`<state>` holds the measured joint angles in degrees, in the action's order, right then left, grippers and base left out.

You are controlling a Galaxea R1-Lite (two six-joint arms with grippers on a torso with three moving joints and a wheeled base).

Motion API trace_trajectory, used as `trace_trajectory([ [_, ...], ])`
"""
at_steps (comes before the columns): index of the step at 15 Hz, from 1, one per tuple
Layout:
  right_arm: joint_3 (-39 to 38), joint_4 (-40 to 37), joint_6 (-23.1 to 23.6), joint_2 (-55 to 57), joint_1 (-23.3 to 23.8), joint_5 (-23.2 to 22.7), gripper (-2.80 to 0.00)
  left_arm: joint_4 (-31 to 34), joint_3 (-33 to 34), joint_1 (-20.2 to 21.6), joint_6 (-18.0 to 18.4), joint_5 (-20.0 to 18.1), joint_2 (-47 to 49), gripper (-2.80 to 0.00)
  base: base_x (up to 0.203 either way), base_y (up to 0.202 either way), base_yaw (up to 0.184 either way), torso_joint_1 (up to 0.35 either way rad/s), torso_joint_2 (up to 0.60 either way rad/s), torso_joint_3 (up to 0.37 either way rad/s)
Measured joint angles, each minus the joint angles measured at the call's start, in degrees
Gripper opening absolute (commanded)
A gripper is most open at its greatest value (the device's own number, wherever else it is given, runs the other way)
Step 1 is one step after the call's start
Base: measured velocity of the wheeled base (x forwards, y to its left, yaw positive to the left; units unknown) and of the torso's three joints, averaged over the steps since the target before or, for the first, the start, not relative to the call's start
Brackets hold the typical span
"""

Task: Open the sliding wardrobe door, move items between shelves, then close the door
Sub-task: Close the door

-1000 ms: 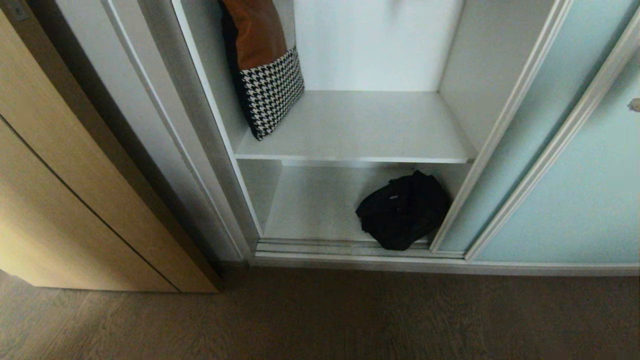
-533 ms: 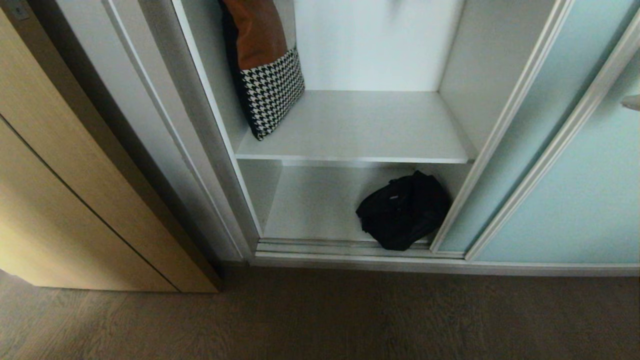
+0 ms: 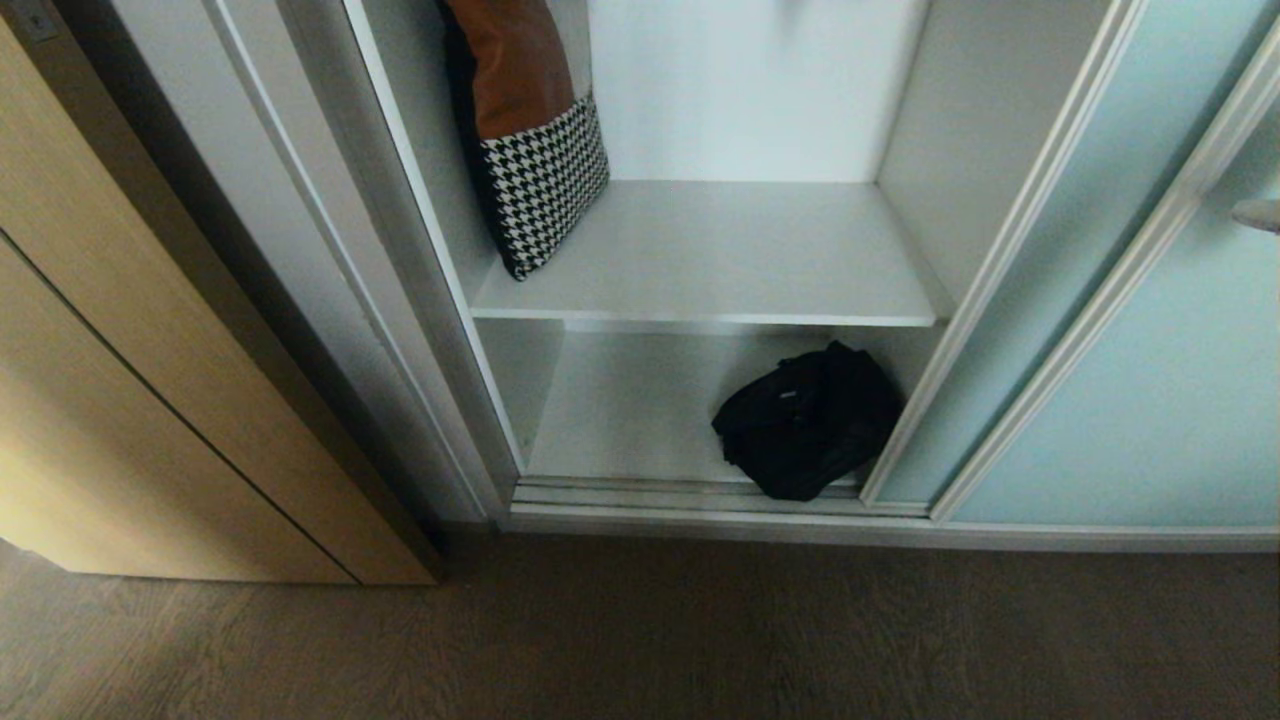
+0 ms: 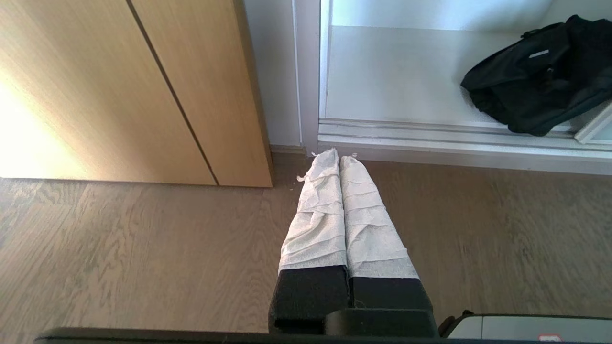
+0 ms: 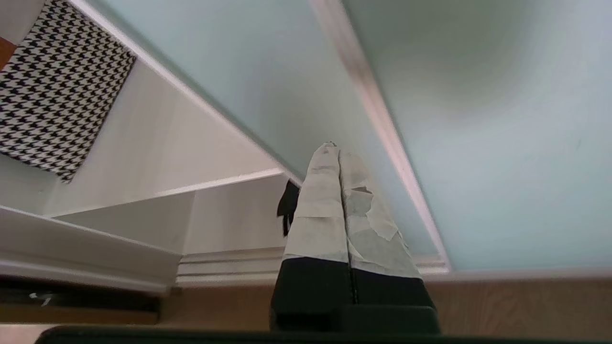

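Frosted aqua glass of the sliding wardrobe door sits pushed over to the right, compartment open. Right gripper is raised in front of that glass, fingers pressed flat together w/ nothing between them, taped tips aimed at the panel beside its silver frame strip; can't tell if they touch it. From the head view only a pale sliver of it pokes in at the right edge, rest cut off.

Left gripper hangs low over the dark wood floor, fingers closed too, empty, pointing toward the wardrobe's bottom track.

Black bag lies on the lower shelf, right-front corner, slumped up against the door frame, partly over the track edge. White lettering on it too small to read. Upper shelf holds a brown and houndstooth cushion leaning on the left wall, its top cut off. Light wood cabinet stands left of the wardrobe.
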<state>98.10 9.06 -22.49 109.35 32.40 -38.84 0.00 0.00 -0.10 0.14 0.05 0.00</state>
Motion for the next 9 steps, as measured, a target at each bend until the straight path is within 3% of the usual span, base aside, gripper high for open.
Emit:
trace_trajectory([
  [5,1.7,7.6,-1.2,4.8,-1.5,11.1,-2.80,0.0,0.0,0.0,0.0,0.0,0.0,-2.80,0.000,0.000,0.000,0.000,0.00,0.000],
  [9,3.2,9.2,-4.4,7.4,-2.0,11.8,-2.80,0.0,0.0,0.0,0.0,0.0,0.0,-2.80,0.000,0.000,0.000,0.000,0.00,0.000],
])
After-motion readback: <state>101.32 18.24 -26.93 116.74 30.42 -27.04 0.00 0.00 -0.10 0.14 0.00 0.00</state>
